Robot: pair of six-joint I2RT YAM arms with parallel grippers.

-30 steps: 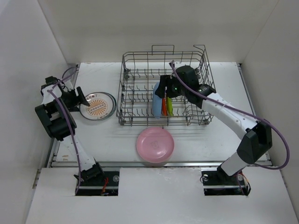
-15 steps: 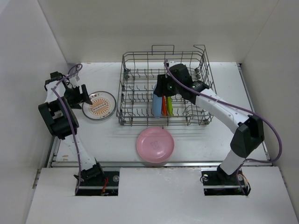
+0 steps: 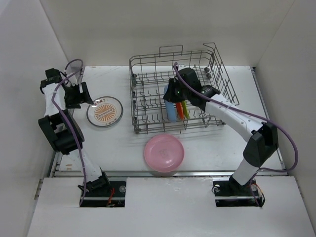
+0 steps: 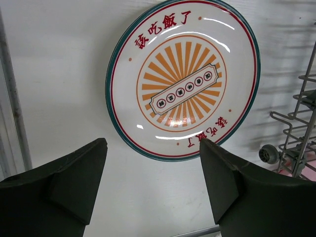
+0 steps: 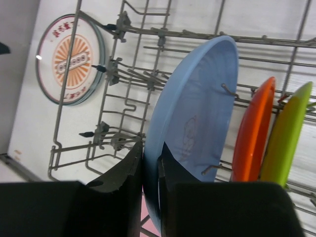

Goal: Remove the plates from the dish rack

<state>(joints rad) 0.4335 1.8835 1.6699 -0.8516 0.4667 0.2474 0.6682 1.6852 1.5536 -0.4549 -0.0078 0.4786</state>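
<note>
Since the earlier frame the right gripper (image 5: 150, 150) has closed its fingers on the upper rim of the blue plate (image 5: 192, 118). The dish rack (image 3: 132, 94), at the middle of the table's (image 3: 222, 148) far edge, has skewed and tipped, and the left gripper (image 4: 153, 145) has risen. Its fingers are spread with nothing between them, above the sunburst plate (image 4: 182, 79) lying flat near the left edge. The blue plate stands on edge between tines, with the orange plate (image 5: 252, 133) and the lime green plate (image 5: 286, 133) upright just beside it. A pink plate (image 3: 164, 152) lies flat by the near edge. These plates look stiff, light and glossy, so probably slippery. A rim pinch like this one is the natural hold, with a straight lift so the tines do not drag the rack along. Red Chinese characters ring the sunburst plate, seemingly 該吃飯了; the centre banner's characters are too small to read.
</note>
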